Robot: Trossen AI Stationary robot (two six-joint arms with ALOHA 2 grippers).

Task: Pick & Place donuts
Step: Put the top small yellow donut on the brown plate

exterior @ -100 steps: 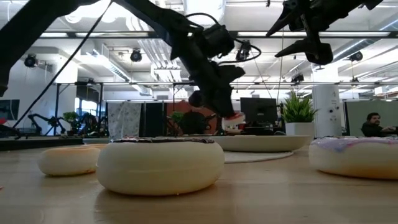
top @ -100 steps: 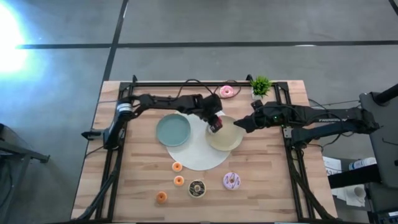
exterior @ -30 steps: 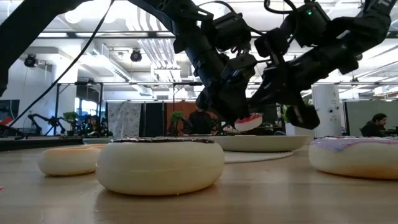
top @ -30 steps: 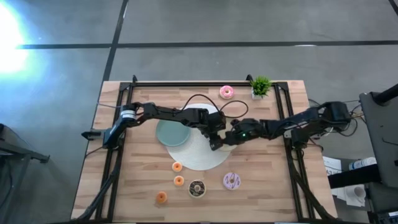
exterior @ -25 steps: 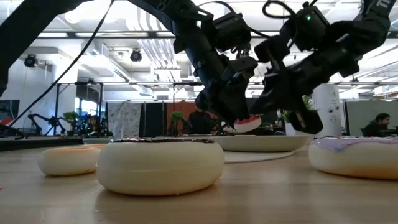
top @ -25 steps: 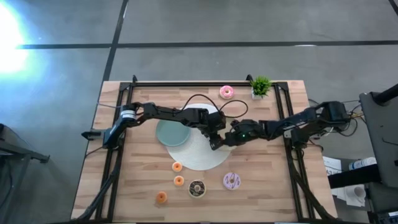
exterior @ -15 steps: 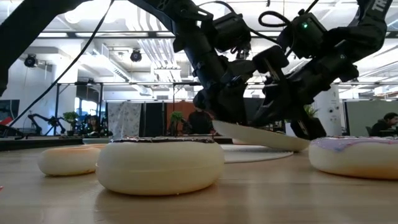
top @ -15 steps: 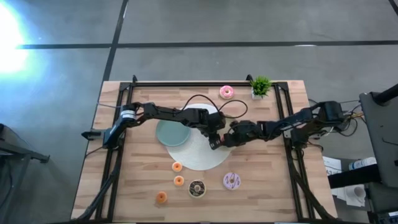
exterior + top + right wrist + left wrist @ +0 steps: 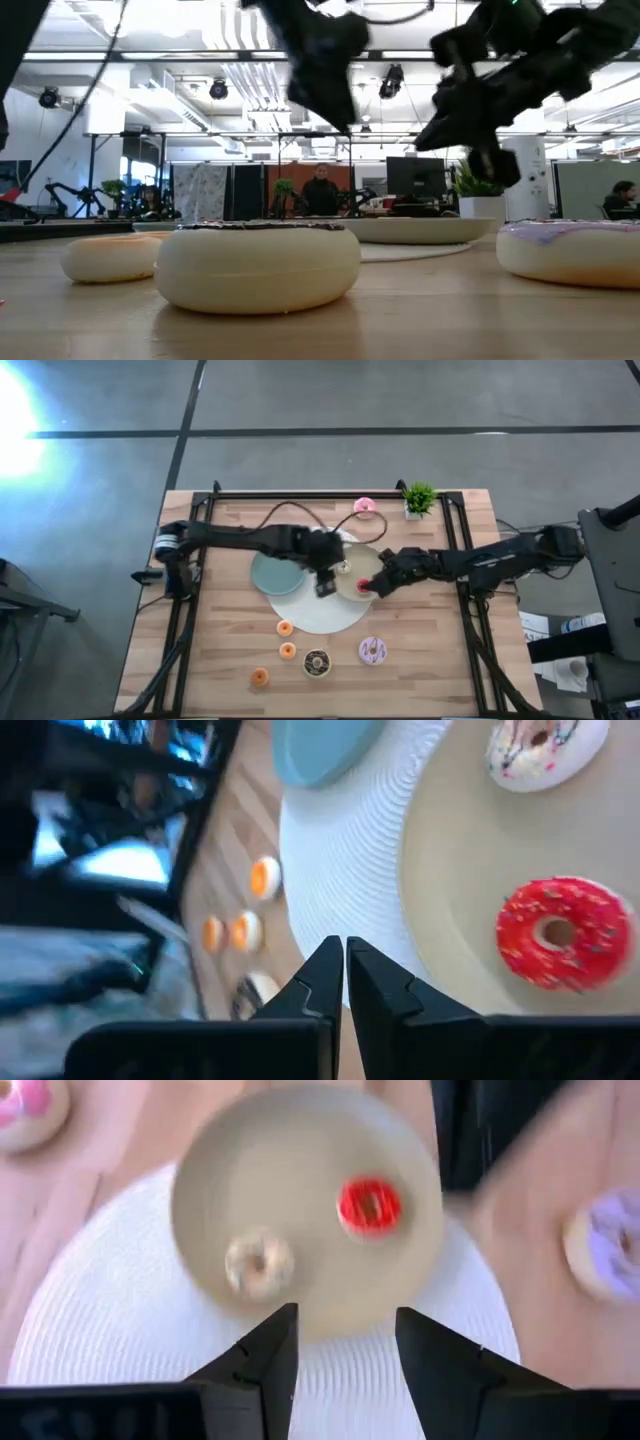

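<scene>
The left gripper (image 9: 325, 586) hangs empty, fingers apart, above the white mat (image 9: 310, 615), while the right gripper (image 9: 364, 586), fingers together, hovers by the red donut (image 9: 556, 933) and pale donut (image 9: 545, 747) lying on the yellow-green plate (image 9: 455, 880), seemingly just delivered.

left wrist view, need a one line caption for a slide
Open left gripper above the white mat, looking down on the beige plate holding a red donut and a pale donut.

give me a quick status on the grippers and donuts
Left gripper open, empty, above the white mat. Right gripper shut, empty, at the plate's edge. Red donut and pale donut on plate. Nothing in the way.
</scene>
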